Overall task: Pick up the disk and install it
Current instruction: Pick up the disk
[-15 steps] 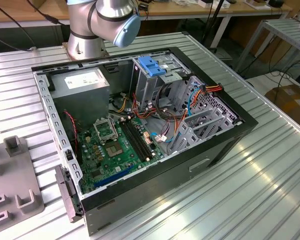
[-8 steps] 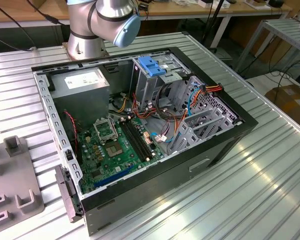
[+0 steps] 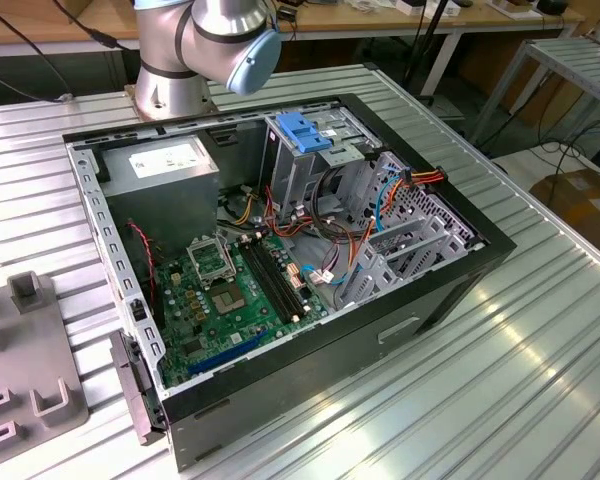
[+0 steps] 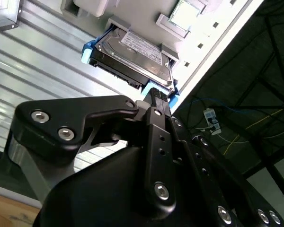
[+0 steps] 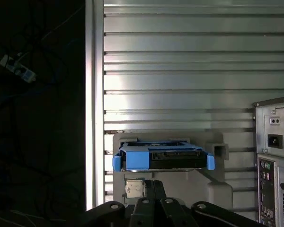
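Note:
The disk (image 4: 132, 52) is a grey metal drive with a white label in a bright blue carrier. It rests in a grey holder (image 4: 180, 19) on the ribbed metal table. In the first wrist view the disk (image 5: 162, 158) faces me edge-on, with its blue front toward the camera. My gripper (image 4: 156, 97) is black and hovers just short of the disk's blue edge. In the first wrist view the gripper (image 5: 154, 187) sits close to the near edge of the disk. The open computer case (image 3: 280, 260) has a metal drive cage (image 3: 310, 150) with a blue latch.
The arm's base (image 3: 180, 60) stands behind the case. A grey power supply (image 3: 170, 175), a motherboard (image 3: 230, 290) and loose cables (image 3: 340, 250) fill the case. A grey fixture plate (image 3: 25, 380) lies at the exterior view's left. The case's rear panel (image 5: 274, 156) stands beside the holder.

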You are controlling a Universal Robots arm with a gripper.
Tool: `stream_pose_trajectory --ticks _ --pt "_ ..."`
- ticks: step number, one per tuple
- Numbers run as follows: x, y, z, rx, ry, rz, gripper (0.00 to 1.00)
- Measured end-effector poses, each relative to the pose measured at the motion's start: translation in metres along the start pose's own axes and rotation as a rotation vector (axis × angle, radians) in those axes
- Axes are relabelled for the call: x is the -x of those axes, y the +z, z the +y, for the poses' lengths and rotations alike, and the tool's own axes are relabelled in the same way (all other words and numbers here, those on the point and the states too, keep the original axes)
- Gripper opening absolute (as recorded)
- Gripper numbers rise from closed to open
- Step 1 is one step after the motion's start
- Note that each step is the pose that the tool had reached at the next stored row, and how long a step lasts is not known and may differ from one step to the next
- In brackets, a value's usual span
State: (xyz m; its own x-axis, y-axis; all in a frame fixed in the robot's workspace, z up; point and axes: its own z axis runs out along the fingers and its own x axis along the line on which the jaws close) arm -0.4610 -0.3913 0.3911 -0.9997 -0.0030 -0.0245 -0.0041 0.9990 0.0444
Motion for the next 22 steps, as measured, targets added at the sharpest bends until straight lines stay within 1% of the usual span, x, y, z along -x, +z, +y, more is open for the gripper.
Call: stream_pose_trajectory --ticks 10,12,14,15,22 --pt "0.0 0.0005 0.0 0.0041 -0.189 0.0085 0.11" --pt "0.0 0.0007 0.0 0.0046 -0.247 0.0111 0.11" --pt "0.0 0.0009 0.0 0.0047 -0.318 0.0145 0.11" --pt "0.0 0.001 0.0 0.0046 -0.343 0.0157 0.11" --pt "0.0 0.0014 -0.0001 0.0031 -0.479 0.0223 0.11"
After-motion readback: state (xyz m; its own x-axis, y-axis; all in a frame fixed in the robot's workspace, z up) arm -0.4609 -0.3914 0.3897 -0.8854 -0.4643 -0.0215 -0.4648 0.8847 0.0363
